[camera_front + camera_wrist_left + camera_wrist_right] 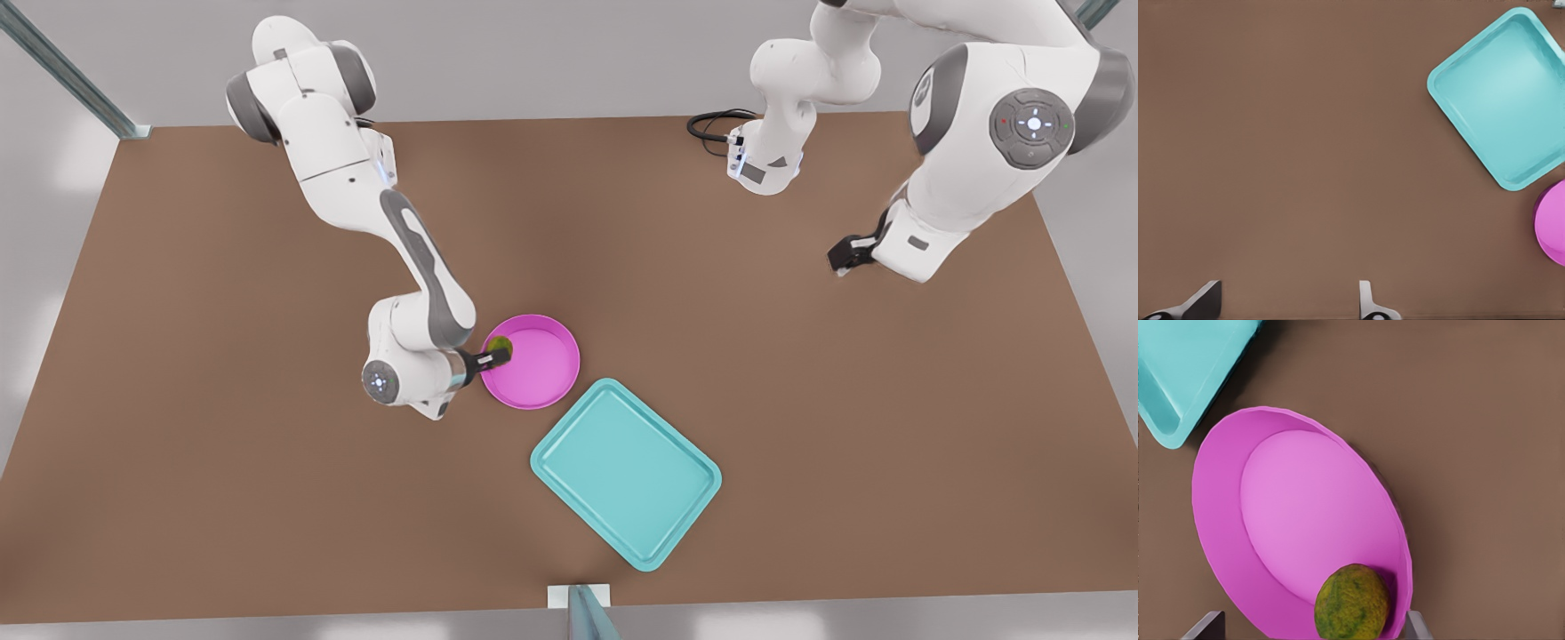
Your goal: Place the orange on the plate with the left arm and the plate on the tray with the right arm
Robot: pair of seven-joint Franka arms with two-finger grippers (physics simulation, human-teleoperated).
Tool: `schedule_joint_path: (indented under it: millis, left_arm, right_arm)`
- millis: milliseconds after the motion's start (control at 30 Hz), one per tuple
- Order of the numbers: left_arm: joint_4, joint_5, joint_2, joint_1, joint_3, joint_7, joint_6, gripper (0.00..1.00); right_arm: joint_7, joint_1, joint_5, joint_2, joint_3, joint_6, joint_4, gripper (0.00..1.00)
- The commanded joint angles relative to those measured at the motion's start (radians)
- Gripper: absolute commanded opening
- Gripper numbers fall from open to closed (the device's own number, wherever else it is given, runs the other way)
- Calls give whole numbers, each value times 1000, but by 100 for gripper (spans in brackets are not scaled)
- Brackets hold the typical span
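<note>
One orange [1351, 603] in plate [1215, 493], loose between right tool's [1310, 618] spread fingers [1415, 627]; left tool [1288, 293] open, empty.

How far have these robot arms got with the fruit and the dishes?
Done, it seems: the orange lies in the plate, by its rim. In hand: the right gripper hangs over it, fingers open on either side. Left: the plate sits on the table beside the tray, not on it. The left gripper waits, open, far off.

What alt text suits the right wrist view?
An orange rests inside the pink plate by its rim, between the right gripper's open fingers. A teal tray's corner lies beside the plate on the brown table.
</note>
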Motion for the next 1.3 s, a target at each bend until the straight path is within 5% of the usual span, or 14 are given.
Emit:
schedule_joint_path:
  millis: [0,67,633,667,733,767,1267]
  left_arm:
    - [-3,-23,-9,11,17,328,-40,100]
    - [116,-18,87,13,18,326,-130,100]
    - [116,-37,82,8,35,326,-225,100]
    - [116,-37,80,8,35,326,-225,100]
    - [116,-49,80,8,35,326,-225,100]
    - [116,-50,80,8,35,326,-225,100]
    - [116,-84,79,8,46,326,-222,100]
  right_arm:
    - [14,-11,35,0,-6,126,-3,100]
    - [-6,-14,32,8,-14,117,-9,100]
    - [-47,13,35,108,-3,113,-9,100]
    - [-47,15,35,108,-2,112,-9,97]
    - [-51,15,35,108,-2,112,-8,71]
    - [-51,15,34,109,1,112,-8,66]
    - [-60,13,35,119,6,29,25,23]
